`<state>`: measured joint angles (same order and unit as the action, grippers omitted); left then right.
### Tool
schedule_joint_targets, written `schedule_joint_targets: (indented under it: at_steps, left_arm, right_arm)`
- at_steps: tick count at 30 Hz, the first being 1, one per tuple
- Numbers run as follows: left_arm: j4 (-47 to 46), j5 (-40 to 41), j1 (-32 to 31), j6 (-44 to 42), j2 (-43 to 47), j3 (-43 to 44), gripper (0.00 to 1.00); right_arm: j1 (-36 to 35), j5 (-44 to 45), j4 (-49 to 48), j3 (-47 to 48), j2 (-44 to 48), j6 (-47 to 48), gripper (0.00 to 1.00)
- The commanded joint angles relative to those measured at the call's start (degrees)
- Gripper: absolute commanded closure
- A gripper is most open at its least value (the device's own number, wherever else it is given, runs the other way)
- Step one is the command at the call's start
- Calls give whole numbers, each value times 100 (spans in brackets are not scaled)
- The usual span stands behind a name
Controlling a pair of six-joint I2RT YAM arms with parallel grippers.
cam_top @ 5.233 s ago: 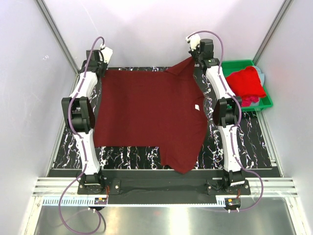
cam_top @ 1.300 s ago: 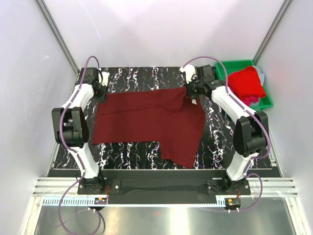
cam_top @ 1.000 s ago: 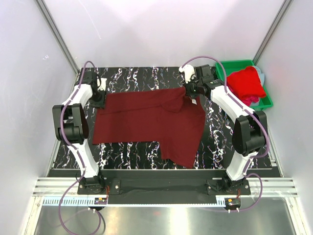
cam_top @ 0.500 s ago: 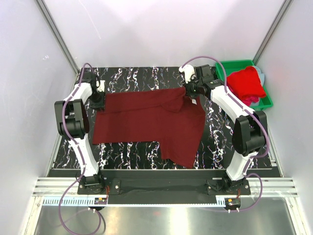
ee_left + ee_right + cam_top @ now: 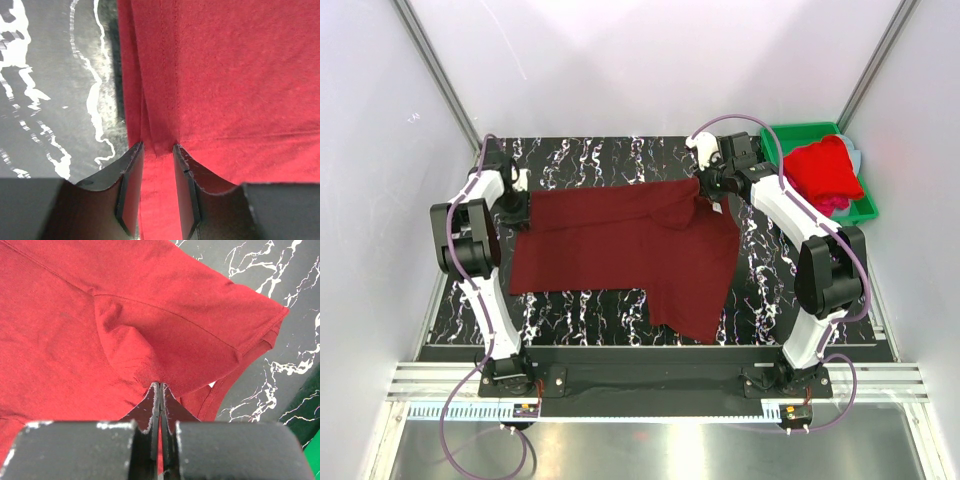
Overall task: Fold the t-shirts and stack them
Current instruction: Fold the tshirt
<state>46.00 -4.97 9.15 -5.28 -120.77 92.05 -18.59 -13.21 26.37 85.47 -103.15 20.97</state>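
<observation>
The dark maroon t-shirt (image 5: 620, 250) lies on the black marbled table, its far edge folded over towards the near side. My left gripper (image 5: 517, 212) is at the shirt's far left corner. In the left wrist view its jaws (image 5: 158, 150) stand apart with the shirt's hem (image 5: 225, 75) lying loose between them. My right gripper (image 5: 705, 192) is at the far right sleeve. In the right wrist view it (image 5: 159, 385) is shut and pinches a fold of the maroon cloth (image 5: 125, 300). A bright red shirt (image 5: 825, 165) and a pink one (image 5: 835, 205) lie in the bin.
A green plastic bin (image 5: 790, 135) stands at the far right corner of the table. White walls and metal frame posts close in the left, right and far sides. Bare marbled table (image 5: 590, 155) shows beyond the shirt.
The shirt's far edge has been folded towards the near side since the oldest frame. Over the last second the left gripper has drifted left and back at the corner. The right arm is still.
</observation>
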Motion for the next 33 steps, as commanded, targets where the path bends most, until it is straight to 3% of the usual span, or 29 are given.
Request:
schedule_joint_targets:
  at_steps: [1, 12, 16, 18, 22, 33]
  left_arm:
    - [85, -214, 17, 123, -139, 278, 65]
    - [155, -338, 17, 159, -157, 401, 73]
    - [138, -347, 26, 159, -123, 375, 85]
    - [138, -329, 17, 159, -105, 349, 85]
    - [155, -197, 17, 150, 44, 322, 76]
    - [138, -118, 26, 220, 150, 270, 77]
  right_arm:
    - [-31, -85, -150, 31, 120, 47, 100]
    - [-31, -85, -176, -22, 120, 39, 100]
    - [-22, -111, -185, 5, 111, 39, 100]
    - [-22, -111, -185, 13, 94, 30, 100]
    - [-22, -111, -176, -13, 111, 39, 100]
    - [-31, -129, -220, -39, 129, 30, 100]
